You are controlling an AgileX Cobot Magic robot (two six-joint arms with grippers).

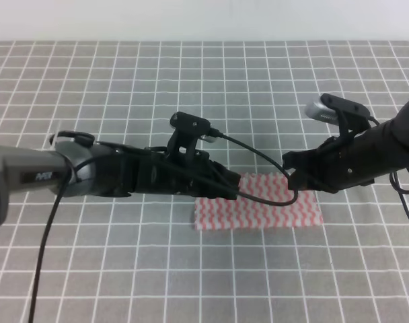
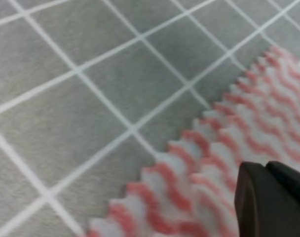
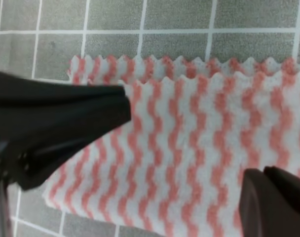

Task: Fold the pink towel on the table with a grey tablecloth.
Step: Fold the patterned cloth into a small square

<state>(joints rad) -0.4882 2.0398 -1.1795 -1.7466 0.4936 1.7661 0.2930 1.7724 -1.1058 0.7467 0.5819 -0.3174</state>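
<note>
The pink towel (image 1: 265, 212) lies flat on the table with a grey tablecloth (image 1: 191, 81), doubled over into a long rectangle. In the right wrist view the towel (image 3: 189, 138) shows two zigzag edges slightly offset along its far side. My left gripper (image 1: 233, 190) reaches in from the left and sits over the towel's left end, its jaws drawn to one point and holding nothing I can see. The left gripper (image 3: 125, 103) also shows in the right wrist view. My right gripper (image 1: 290, 176) hovers at the towel's far right edge and looks shut too. The left wrist view shows the towel (image 2: 229, 143) beside dark fingers (image 2: 268, 197).
A black cable (image 1: 258, 158) loops from the left wrist camera across the towel's far edge. Gridded grey cloth (image 2: 91, 98) surrounds the towel on all sides, and a pale wall (image 1: 204, 17) bounds the far end of the table.
</note>
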